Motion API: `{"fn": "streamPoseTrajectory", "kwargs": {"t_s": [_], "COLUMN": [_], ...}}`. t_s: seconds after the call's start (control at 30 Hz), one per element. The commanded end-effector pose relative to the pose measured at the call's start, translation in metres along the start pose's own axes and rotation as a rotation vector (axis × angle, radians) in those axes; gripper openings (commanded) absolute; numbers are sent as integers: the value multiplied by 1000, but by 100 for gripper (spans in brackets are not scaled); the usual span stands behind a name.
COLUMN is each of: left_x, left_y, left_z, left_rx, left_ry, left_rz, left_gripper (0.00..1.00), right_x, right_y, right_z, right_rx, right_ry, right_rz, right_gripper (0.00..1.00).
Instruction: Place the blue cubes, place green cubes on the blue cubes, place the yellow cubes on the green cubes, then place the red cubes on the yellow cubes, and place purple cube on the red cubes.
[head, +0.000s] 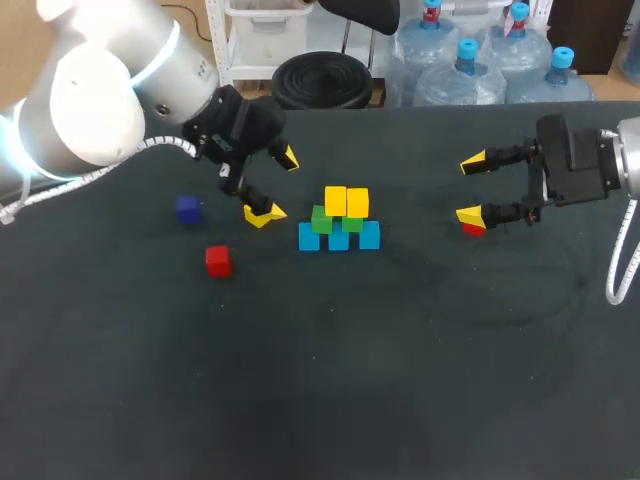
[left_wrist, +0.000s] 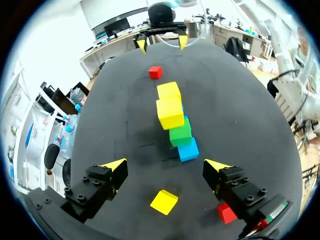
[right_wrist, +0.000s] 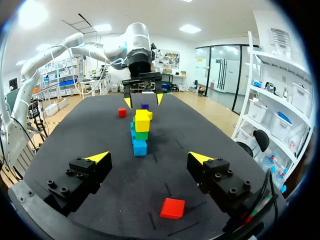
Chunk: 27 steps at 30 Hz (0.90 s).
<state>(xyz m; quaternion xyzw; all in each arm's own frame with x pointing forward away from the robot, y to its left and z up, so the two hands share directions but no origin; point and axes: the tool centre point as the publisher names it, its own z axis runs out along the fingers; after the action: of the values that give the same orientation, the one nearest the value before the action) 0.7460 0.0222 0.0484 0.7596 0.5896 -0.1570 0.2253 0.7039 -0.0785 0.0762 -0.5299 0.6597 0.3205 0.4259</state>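
A stack stands mid-table: three blue cubes at the base, green cubes on them, two yellow cubes on top. My left gripper hangs open just left of the stack. A loose yellow cube lies on the table between its fingers, untouched. A red cube and a purple cube lie further left. My right gripper is open to the right of the stack. A second red cube lies on the table under it, between its fingers and clear of both.
The table is covered by a dark cloth, and its front half holds nothing. Both arms face the stack from opposite sides, the left one closer to it than the right.
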Motion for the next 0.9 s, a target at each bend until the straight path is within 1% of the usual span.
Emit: {"fn": "streamPoseTrajectory", "kwargs": {"t_s": [0.03, 0.33, 0.4, 0.5, 0.57, 0.67, 0.9], "left_x": [8, 27, 31, 38, 43, 50, 65], "left_y": [8, 23, 26, 29, 29, 30, 28], "left_z": [0, 3, 4, 5, 4, 5, 7], "left_rx": [22, 86, 102, 117, 121, 133, 146], "left_ry": [5, 25, 45, 50, 47, 65, 89], "left_rz": [31, 109, 128, 156, 173, 187, 182], "left_gripper": [100, 100, 100, 100, 100, 100, 100], "right_x": [0, 0, 0, 0, 0, 0, 0], "right_y": [0, 0, 0, 0, 0, 0, 0], "right_z": [1, 1, 1, 1, 1, 1, 1], "right_rx": [1, 1, 1, 1, 1, 1, 1], "right_ry": [-2, -2, -2, -2, -2, -2, -2], "right_rz": [-1, -1, -1, -1, -1, -1, -1], "right_gripper": [100, 100, 100, 100, 100, 100, 100]}}
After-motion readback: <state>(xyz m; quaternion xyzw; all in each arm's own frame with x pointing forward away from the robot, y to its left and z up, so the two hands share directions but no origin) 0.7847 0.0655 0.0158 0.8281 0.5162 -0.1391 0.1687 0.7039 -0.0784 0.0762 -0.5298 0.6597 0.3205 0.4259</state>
